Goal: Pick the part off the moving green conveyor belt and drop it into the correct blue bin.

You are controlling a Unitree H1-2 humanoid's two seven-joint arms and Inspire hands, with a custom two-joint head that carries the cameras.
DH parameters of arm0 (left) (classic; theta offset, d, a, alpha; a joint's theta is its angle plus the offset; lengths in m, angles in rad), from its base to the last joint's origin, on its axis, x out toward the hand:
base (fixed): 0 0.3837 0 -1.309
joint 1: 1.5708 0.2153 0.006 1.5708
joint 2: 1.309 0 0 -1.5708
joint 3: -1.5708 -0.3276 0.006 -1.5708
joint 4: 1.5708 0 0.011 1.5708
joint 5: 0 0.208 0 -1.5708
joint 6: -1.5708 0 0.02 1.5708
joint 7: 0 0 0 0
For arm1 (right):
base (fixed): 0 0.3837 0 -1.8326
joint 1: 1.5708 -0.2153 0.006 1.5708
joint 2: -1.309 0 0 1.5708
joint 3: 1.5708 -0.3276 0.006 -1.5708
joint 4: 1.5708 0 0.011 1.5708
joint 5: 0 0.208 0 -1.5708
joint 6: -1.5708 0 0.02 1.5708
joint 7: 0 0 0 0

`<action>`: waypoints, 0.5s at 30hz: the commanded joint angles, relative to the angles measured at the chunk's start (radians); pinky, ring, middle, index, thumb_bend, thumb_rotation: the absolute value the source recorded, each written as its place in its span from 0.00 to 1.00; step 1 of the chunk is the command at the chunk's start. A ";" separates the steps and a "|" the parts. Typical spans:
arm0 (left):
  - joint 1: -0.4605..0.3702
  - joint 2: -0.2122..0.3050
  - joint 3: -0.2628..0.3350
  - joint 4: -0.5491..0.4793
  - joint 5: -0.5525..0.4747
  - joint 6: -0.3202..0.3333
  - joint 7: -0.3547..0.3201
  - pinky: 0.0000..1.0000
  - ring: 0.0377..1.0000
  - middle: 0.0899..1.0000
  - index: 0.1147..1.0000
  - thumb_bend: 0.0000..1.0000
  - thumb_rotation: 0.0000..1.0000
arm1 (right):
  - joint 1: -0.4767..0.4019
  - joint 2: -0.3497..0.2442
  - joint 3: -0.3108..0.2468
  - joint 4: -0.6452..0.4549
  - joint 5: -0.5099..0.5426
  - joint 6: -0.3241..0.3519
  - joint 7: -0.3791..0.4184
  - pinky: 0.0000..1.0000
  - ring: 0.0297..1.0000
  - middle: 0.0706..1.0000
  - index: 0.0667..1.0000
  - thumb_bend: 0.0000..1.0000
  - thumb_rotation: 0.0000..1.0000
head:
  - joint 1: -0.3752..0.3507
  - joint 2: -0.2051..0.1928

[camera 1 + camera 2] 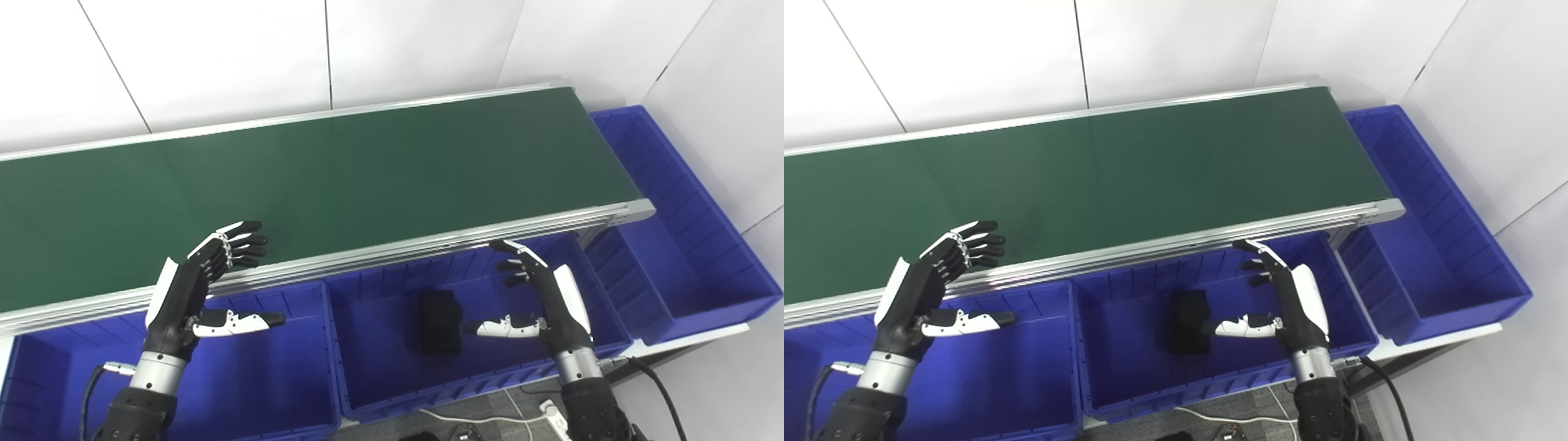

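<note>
Bright, even light from overhead, soft shadows only. Faint sheen on the belt (pixel 367 177), walls (pixel 214 55) nearly blown out. Slightly soft all over.

White wall panels (pixel 245 55) stand behind, and a white power strip (pixel 554 416) with cables lies on the grey floor (pixel 490 407).

Left blue bin (pixel 184 392) cropped by edges

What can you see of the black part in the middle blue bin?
The black blocky part is dark, matte and roughly rectangular; finer detail is too dim to tell. It lies on the floor of the middle blue plastic bin, below the conveyor's rail. Nothing grips it: the open right hand hovers beside it, thumb pointing toward it; whether the thumb touches it is unclear.
</note>
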State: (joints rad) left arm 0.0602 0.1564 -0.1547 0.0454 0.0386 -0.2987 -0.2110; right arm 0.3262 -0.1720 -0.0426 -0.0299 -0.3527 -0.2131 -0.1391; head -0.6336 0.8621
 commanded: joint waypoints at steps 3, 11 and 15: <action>-0.009 0.002 0.000 -0.037 -0.005 -0.017 -0.004 0.63 0.67 0.70 0.74 0.82 0.00 | 0.000 0.003 0.009 -0.089 0.037 -0.033 0.014 0.59 0.70 0.83 0.78 1.00 0.13 | 0.007 0.001; -0.009 0.005 -0.002 -0.034 -0.002 -0.013 -0.009 0.62 0.66 0.69 0.74 0.82 0.00 | -0.033 0.044 0.116 -0.292 0.177 0.019 0.138 0.61 0.72 0.82 0.79 1.00 0.31 | 0.055 -0.004; -0.013 0.009 -0.006 -0.024 0.012 -0.021 -0.008 0.61 0.66 0.69 0.75 0.82 0.00 | -0.099 0.085 0.202 -0.345 0.196 0.070 0.196 0.63 0.73 0.85 0.79 1.00 0.32 | 0.087 -0.003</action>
State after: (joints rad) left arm 0.0615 0.1576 -0.1583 0.0456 0.0446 -0.2968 -0.2126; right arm 0.2582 -0.1047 0.1468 -0.3422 -0.1674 -0.1614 0.0382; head -0.5645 0.8575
